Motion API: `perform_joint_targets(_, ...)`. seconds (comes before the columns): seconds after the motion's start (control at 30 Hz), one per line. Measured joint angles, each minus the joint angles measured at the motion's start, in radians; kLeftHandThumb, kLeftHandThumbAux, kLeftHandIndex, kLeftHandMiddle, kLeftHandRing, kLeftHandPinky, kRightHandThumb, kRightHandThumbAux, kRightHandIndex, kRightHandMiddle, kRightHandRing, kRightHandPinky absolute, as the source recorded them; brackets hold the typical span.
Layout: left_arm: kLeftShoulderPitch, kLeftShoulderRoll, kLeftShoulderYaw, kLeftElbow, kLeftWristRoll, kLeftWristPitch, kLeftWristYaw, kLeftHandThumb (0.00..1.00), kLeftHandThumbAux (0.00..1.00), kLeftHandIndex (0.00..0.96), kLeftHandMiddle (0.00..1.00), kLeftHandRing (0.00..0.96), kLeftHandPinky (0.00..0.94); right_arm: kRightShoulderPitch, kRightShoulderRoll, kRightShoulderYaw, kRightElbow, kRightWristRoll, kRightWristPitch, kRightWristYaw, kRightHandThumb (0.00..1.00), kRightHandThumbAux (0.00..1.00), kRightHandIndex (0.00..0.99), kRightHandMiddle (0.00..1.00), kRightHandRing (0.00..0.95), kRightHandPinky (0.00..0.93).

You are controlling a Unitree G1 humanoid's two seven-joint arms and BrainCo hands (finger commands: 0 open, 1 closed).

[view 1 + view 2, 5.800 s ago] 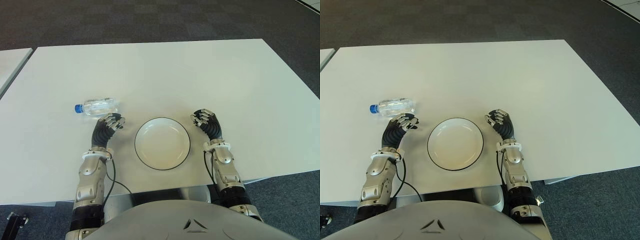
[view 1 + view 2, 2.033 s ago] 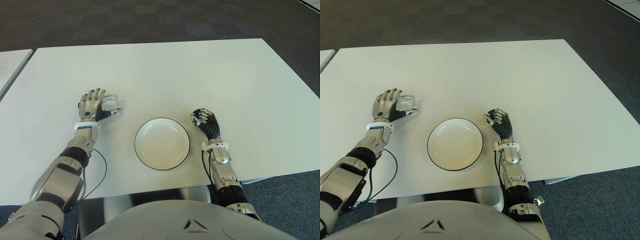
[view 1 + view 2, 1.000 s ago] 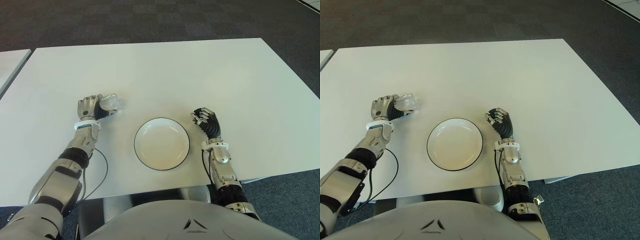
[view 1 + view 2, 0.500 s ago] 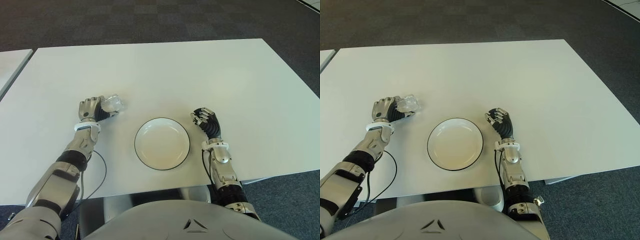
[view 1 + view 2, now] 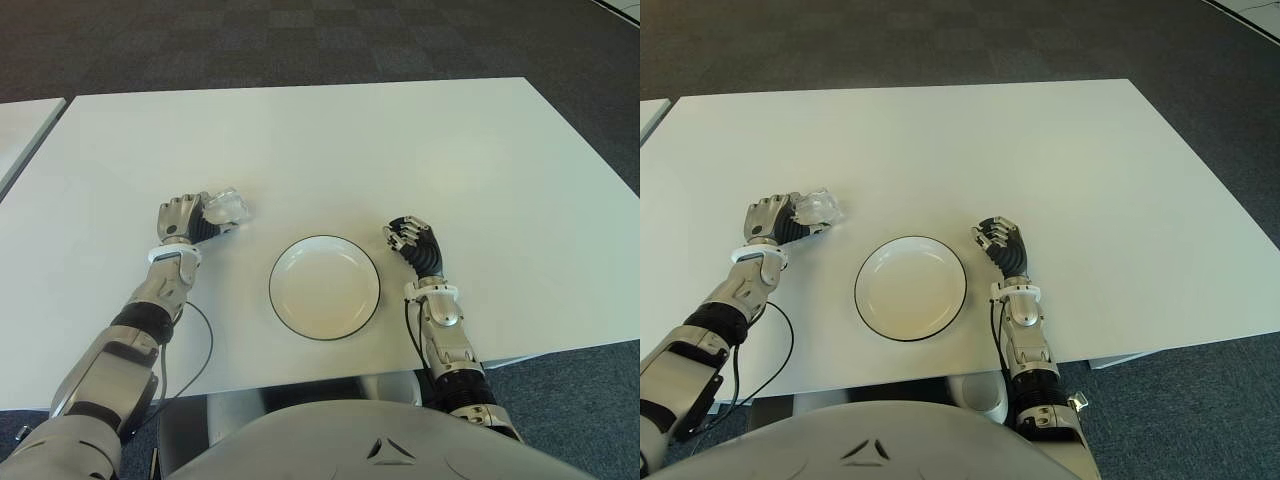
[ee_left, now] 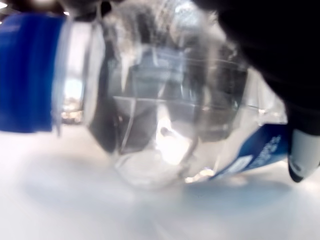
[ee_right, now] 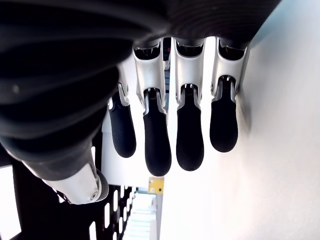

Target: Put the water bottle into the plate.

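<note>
My left hand (image 5: 183, 219) is closed around the clear water bottle (image 5: 229, 206), left of the plate. Only the bottle's end sticks out past the fingers toward the plate. The left wrist view fills with the bottle's transparent body (image 6: 165, 125) and its blue cap (image 6: 30, 70), just above the white table. The white plate (image 5: 324, 288) with a thin dark rim lies near the table's front edge and has nothing on it. My right hand (image 5: 410, 238) shows just right of the plate, fingers (image 7: 190, 135) curled and holding nothing.
The white table (image 5: 400, 150) stretches wide behind and to the right of the plate. A second white table's corner (image 5: 20, 120) shows at the far left. A black cable (image 5: 205, 340) loops by my left forearm. Dark carpet lies beyond the table.
My left hand reached out to the lying bottle and closed its fingers on it. In the last second the bottle shifted slightly toward the plate. The right hand stayed put.
</note>
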Motion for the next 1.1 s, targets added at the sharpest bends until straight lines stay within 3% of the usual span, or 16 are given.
perform_joint_targets(0.23,0.032,0.007,0.021,-0.071,-0.001,0.003,-0.014,0.850,0.670,0.393,0.535,0.836,0.776,-0.001,-0.004,0.000,0.000,0.001,0.000,0.008,0.708,0.726,0.434,0.590,0.579,0.577)
perform_joint_targets(0.67,0.270,0.012,0.066,-0.582,0.023,0.160,-0.118,0.850,0.670,0.393,0.534,0.830,0.784,-0.002,-0.013,-0.003,-0.002,0.001,0.000,0.011,0.708,0.726,0.434,0.577,0.569,0.567)
perform_joint_targets(0.97,0.303,0.008,0.124,-0.757,0.043,0.167,-0.117,0.850,0.670,0.393,0.534,0.840,0.779,-0.002,-0.011,0.001,-0.004,0.001,0.002,0.014,0.709,0.725,0.434,0.584,0.573,0.578)
perform_joint_targets(1.1,0.318,-0.002,0.139,-0.842,0.063,0.174,-0.118,0.851,0.670,0.393,0.534,0.840,0.733,-0.002,-0.011,0.001,-0.006,0.004,0.002,0.018,0.709,0.725,0.435,0.584,0.575,0.578)
